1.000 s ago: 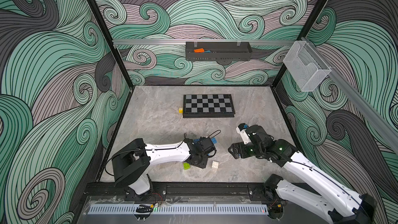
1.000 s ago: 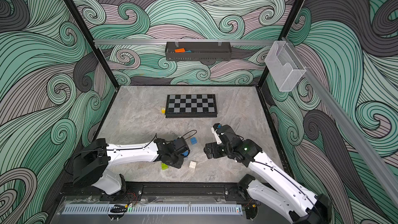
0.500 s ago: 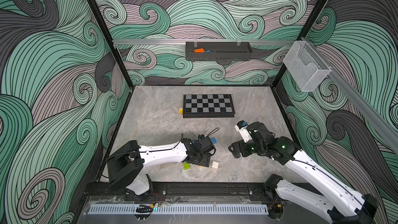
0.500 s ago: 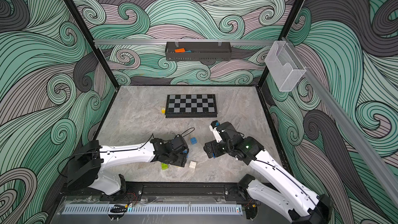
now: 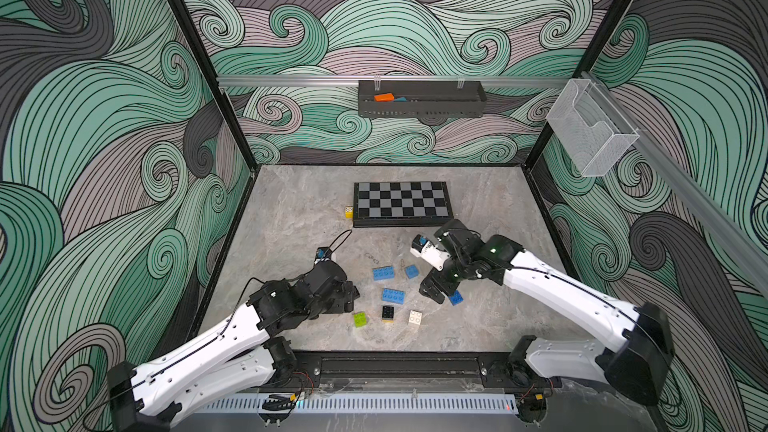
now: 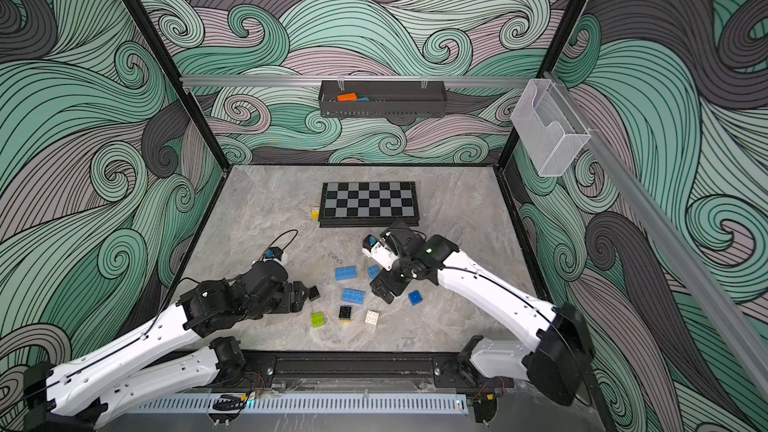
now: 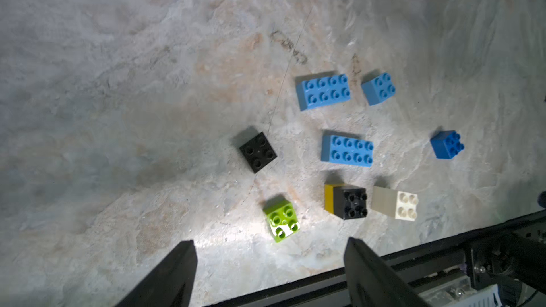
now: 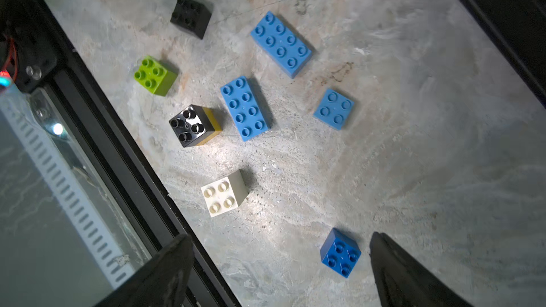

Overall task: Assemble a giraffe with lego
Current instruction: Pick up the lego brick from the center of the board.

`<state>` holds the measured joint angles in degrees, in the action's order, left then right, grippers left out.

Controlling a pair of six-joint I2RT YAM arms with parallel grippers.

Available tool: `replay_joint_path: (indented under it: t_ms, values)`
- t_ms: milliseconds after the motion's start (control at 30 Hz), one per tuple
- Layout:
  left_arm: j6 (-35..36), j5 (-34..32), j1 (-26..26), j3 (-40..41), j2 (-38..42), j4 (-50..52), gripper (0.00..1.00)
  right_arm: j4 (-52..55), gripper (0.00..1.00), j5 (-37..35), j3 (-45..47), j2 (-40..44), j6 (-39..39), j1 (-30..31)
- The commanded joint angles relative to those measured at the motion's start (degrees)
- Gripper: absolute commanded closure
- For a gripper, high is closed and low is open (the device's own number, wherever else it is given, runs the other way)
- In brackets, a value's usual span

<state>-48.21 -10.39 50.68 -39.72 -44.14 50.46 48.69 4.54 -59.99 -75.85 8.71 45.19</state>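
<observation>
Left claw [image 7: 269, 240]: gaping empty near lime brick [image 7: 282, 221].
Right claw [image 8: 280, 234]: wide open and empty, well above the table, moving toward the light blue bricks.
Lego [image 5: 393, 295]: lying scattered, lower centre of both top views, spaced for grasping.
Giraffe: awaiting assembly; black-on-yellow stack [image 7: 348, 202] alone sitting joined.

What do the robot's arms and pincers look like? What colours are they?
The left arm and right arm have white shells with black joints, and a thin black cable runs along each. A green light glows on the right arm. The left pincer and right pincer are black, each with two pointed, wedge-shaped fingers.
</observation>
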Motion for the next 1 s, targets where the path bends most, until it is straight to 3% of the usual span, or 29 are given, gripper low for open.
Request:
replay_joint_path:
  t_ms: [0, 500, 967]
  values:
    - [-1.5, 3.8, -1.2, 2.0, 2.5, 0.8, 0.18, -3.4, 0.04, -0.4, -0.4, -4.4, 8.6, 2.5]
    - [-1.0, 5.6, -1.8, 0.1, 4.4, 2.7, 0.16, -12.7, 0.10, 1.1, -3.4, -22.1, 12.0, 5.7]
    - [-0.4, 5.8, -3.0, -0.4, 3.9, 2.8, 0.15, -15.3, 0.31, 1.6, -4.5, -29.5, 12.7, 8.0]
